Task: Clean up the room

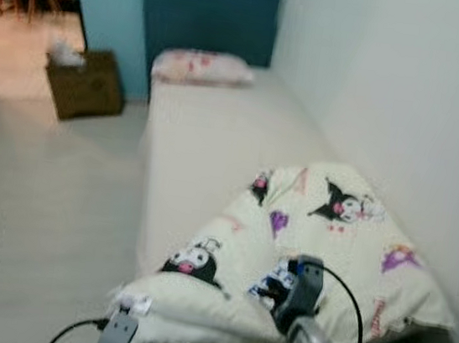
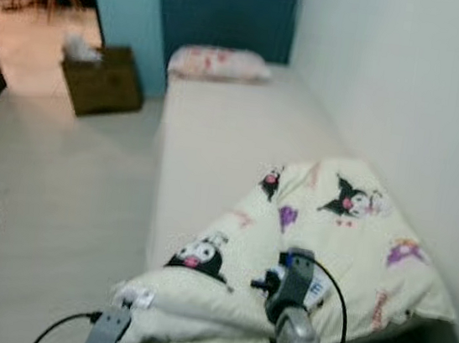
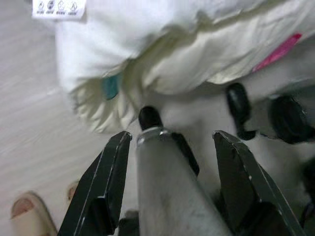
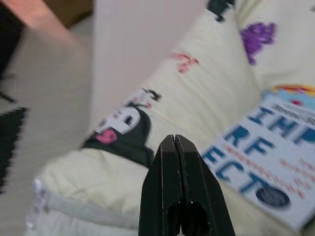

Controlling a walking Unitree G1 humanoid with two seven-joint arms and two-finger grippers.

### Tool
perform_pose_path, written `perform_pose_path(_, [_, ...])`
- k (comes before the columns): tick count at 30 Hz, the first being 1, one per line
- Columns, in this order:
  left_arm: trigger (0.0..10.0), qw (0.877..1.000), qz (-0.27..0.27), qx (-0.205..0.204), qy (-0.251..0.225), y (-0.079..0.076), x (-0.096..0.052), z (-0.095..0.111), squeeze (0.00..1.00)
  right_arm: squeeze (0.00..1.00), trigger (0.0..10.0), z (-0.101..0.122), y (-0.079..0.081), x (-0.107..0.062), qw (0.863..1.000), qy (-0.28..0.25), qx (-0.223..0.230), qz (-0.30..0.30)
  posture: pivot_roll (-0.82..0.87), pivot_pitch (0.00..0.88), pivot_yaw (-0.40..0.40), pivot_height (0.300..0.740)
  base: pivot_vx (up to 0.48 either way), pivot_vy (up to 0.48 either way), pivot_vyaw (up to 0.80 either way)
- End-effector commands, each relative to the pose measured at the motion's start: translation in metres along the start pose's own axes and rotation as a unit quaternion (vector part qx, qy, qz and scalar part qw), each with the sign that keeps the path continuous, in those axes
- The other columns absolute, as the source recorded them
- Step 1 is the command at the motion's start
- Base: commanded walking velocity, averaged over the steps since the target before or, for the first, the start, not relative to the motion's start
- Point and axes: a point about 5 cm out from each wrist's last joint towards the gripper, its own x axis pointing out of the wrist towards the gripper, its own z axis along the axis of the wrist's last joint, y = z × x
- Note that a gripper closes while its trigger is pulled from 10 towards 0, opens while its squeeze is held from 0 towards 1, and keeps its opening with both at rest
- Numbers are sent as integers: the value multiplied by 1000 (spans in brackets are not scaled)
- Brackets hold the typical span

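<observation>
Head view: blanket (image 1: 312, 250) heaped at the foot of the bed (image 1: 209, 135), not yet spread or folded; pillow (image 1: 201, 67) at the head.
Left wrist view: left gripper (image 3: 170, 162) wide, empty, below the blanket edge; care tag (image 3: 59, 7) unreadable.
Right wrist view: right gripper (image 4: 175, 147) pressed closed, empty, over the blanket; book (image 4: 268, 162) lettering partly legible, "RF", "ECT".

Left tool (image 3: 170, 147) fingers spread apart, right tool (image 4: 175, 142) fingers pressed together

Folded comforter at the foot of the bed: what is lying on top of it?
A book with blue cover lettering lies on the cartoon-print comforter, beside the shut right pincer. Its far end is cut off by the frame; anything beneath it is hidden.
</observation>
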Motion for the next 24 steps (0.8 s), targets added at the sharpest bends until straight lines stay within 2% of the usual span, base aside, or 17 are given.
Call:
perform_pose_path(1, [10000, 1000, 5, -5, 10, 3, -1, -6, 0, 0, 10000, 0, -1, -1, 1000, -7, 15, 0, -111, 0, 18, 721, 0, 0, 0])
perform_pose_path(2, [10000, 1000, 5, -4, 10, 3, -1, -6, 0, 0, 10000, 1, 0, 0, 1000, -8, 17, 3, -109, 0, 18, 721, 0, 0, 0])
perform_pose_path(3, [10000, 1000, 6, -3, 11, 4, -1, -6, 0, 635, 10000, 1, 1, 0, 1000, -9, 19, 4, -106, 0, 21, 721, 0, 0, 0])
perform_pose_path(5, [10000, 1000, 7, -3, 11, 4, -1, -6, 0, 635, 10000, 1, 1, 0, 1000, -9, 21, 4, -105, 0, 20, 721, 0, 0, 0])
perform_pose_path(6, [10000, 1000, 8, -2, 11, 5, -1, -6, 0, 933, 10000, 2, 0, 0, 1000, -12, 23, 1, -103, 0, 18, 721, 0, 0, 0])
perform_pose_path(7, [10000, 1000, 8, -3, 12, 5, -2, -6, 0, 1000, 10000, 2, -2, 0, 999, -14, 31, -2, -101, 0, 18, 721, 0, 0, 0])
perform_pose_path(9, [10000, 1000, 9, -3, 13, 6, -2, -8, 0, 1000, 10000, 2, -4, -1, 999, -15, 31, -10, -94, 0, 15, 721, 0, 0, 0])
perform_pose_path(12, [10000, 1000, 10, -4, 16, 9, -3, -10, 0, 1000, 10000, 5, -14, -2, 998, -14, 35, -41, -89, 0, 13, 721, 0, 0, 0])
perform_pose_path(13, [10000, 1000, 11, -5, 17, 9, -3, -11, 0, 1000, 10000, 8, -22, -3, 997, -13, 40, -59, -89, 0, 13, 721, 0, 0, 0])
perform_pose_path(17, [10000, 1000, 9, -13, 15, 8, -3, -11, 0, 1000, 10000, 17, -33, -4, 995, -23, 53, -79, -89, 0, 13, 721, 0, 0, 0])
perform_pose_path(21, [10000, 1000, 0, -25, 4, 5, -2, -7, 0, 1000, 10000, 25, -45, -6, 992, -36, 69, -101, -89, 0, 12, 721, 0, 0, 0])
perform_pose_path(22, [10000, 999, -4, -38, -12, 4, -1, 0, 0, 1000, 10000, 31, -53, -7, 989, -43, 81, -116, -88, 0, 13, 721, 0, 0, 0])
perform_pose_path(24, [10000, 999, -5, -45, -19, 4, -1, 3, 0, 1000, 10000, 33, -56, -7, 988, -46, 85, -123, -88, 0, 13, 721, 0, 0, 0])
